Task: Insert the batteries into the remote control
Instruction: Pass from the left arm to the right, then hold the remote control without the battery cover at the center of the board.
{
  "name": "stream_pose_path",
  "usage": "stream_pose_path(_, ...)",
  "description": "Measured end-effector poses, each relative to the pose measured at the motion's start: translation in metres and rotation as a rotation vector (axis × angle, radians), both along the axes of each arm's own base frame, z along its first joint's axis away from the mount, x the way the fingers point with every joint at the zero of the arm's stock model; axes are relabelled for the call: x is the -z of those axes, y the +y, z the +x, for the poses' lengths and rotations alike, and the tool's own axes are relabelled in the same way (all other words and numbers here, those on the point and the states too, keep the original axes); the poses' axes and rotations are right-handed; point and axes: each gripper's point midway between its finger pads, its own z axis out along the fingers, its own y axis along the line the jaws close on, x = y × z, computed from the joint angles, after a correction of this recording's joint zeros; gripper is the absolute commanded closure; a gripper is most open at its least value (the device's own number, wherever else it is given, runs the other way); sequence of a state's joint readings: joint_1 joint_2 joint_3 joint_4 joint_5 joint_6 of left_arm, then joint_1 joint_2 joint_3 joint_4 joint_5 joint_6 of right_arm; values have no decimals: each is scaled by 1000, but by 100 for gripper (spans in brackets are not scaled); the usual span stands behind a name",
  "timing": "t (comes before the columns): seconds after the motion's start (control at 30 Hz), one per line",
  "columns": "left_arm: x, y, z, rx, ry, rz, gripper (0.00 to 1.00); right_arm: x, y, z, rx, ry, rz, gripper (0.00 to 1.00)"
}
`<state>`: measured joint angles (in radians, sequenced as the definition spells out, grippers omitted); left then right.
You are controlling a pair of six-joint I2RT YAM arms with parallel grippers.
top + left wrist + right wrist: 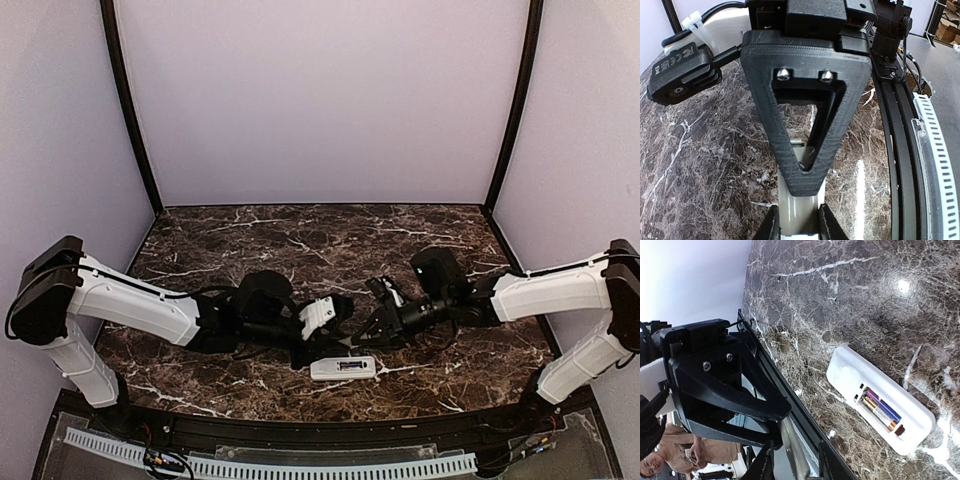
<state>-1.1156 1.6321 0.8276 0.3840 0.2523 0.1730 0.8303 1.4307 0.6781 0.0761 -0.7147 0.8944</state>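
The smooth white rectangular remote control (343,368) lay back-up on the veined dark marble table (300,240), two slim cylindrical batteries (882,412) side by side in its recess, at six o'clock from the left gripper (798,222), which pinched a flat white cover (799,205), while the right gripper (792,457) was open, though whether it was closing could not be told.

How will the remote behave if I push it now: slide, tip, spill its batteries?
The remote control lies flat, back up, on the glossy marble table, so it likely slides rather than tips. Probably rigid, light plastic. The batteries sit uncovered; tilting might spill them.
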Motion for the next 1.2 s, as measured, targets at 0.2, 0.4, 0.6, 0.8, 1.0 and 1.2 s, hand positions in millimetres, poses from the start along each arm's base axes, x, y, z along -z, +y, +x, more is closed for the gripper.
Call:
stream_pose_path(0.2, -1, 0, -2, 11, 2, -9, 100, -1, 1, -2, 5, 18, 20, 95)
stream_pose_path(0.4, -1, 1, -3, 16, -1, -7, 61, -7, 3, -2, 3, 22, 47, 100)
stream_pose_path(0.6, 6, 5, -3, -1, 14, 22, 23, -8, -3, 1, 28, 20, 39, 100)
stream_pose_path(0.8, 41, 25, -4, -51, 70, 147, 19, -4, -14, 9, 75, -3, 8, 100)
stream_pose_path(1.0, 84, 38, -1, -85, 89, 277, 20, 12, -18, 10, 67, -8, -39, 100)
stream_pose_path(1.2, 104, 36, 2, -92, 100, 327, 39, 24, -19, 9, 46, -21, -67, 100)
